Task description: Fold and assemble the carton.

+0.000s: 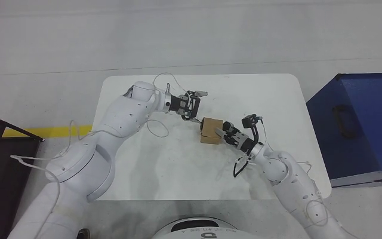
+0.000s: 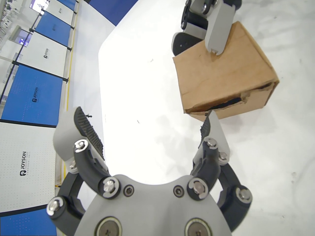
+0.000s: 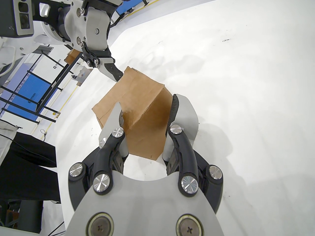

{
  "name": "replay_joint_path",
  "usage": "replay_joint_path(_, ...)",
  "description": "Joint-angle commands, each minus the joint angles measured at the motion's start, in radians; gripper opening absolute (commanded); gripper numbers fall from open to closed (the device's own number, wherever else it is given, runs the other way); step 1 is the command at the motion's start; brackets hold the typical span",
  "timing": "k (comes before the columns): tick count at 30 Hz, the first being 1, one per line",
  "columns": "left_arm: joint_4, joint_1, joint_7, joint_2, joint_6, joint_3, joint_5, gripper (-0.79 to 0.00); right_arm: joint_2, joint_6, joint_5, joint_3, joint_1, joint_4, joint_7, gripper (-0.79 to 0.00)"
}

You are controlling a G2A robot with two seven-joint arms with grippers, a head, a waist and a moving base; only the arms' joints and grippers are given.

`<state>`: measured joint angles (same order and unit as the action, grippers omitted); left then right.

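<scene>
White table [image 1: 179, 173], pale floor [image 1: 191, 36], blue bin [image 1: 352, 131] beside

Carton [image 1: 210, 131] mid table [image 1: 268, 95]; R gripper [image 1: 225, 135] grips it; L gripper [image 1: 194, 115] just beside.

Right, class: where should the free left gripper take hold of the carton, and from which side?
Probably the gaping flap end of the carton, approached from the side opposite the right gripper, which clamps the far end. That end faces the left gripper, jaws open.
</scene>
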<state>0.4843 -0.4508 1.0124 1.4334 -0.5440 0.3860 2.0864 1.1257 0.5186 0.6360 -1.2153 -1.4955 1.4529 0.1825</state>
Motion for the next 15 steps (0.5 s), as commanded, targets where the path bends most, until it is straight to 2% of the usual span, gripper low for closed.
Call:
replay_joint_path(1, 0.001, 0.001, 0.025, -0.007, 0.006, 0.014, -0.022, 0.000, 0.000, 0.001, -0.001, -0.002, -0.001, 0.000, -0.001, -0.428)
replay_joint_path(7, 0.052, -0.014, 0.077, -0.018, 0.039, 0.043, -0.073, 0.000, 0.000, 0.006, -0.002, -0.004, -0.002, 0.000, 0.000, -0.425)
replay_joint_path(15, 0.083, -0.034, -0.014, 0.002, 0.021, 0.019, -0.051, 0.000, -0.001, 0.010, -0.005, -0.013, -0.009, 0.003, -0.008, -0.422)
